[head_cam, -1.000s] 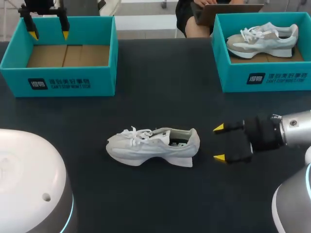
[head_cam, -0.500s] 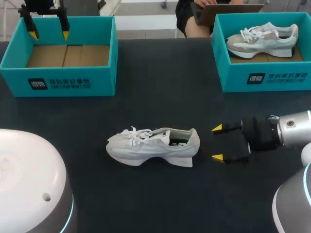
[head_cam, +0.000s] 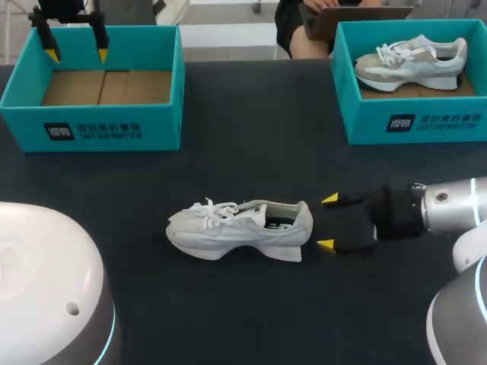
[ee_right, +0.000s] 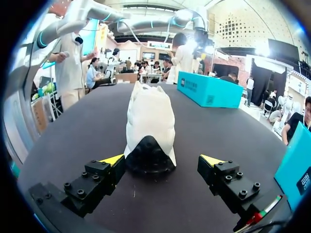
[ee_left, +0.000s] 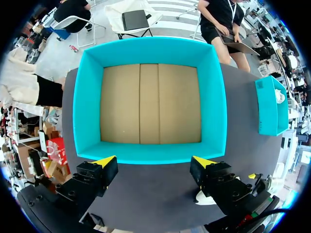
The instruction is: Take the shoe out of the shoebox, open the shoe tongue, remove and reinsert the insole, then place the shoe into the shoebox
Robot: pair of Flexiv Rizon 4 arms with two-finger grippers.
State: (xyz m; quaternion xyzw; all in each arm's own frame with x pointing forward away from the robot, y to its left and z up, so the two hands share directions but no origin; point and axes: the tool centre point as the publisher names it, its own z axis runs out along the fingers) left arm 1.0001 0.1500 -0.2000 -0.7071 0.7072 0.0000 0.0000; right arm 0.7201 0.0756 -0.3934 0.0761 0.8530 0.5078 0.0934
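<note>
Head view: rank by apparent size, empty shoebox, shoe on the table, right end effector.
Largest to smallest: empty shoebox, shoe on the table, right end effector. Clear gaps, no ties.

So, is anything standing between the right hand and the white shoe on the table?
Nothing visible does. The open right hand is just behind the heel of the white shoe, with only bare table between them.

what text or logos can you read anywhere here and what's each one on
Left shoebox, front wall: white logo and two lines of print, too small to read.
Right shoebox, front wall: same kind of print, too small to read.
Shoe on the table, on its insole: a mark, unreadable.
</note>
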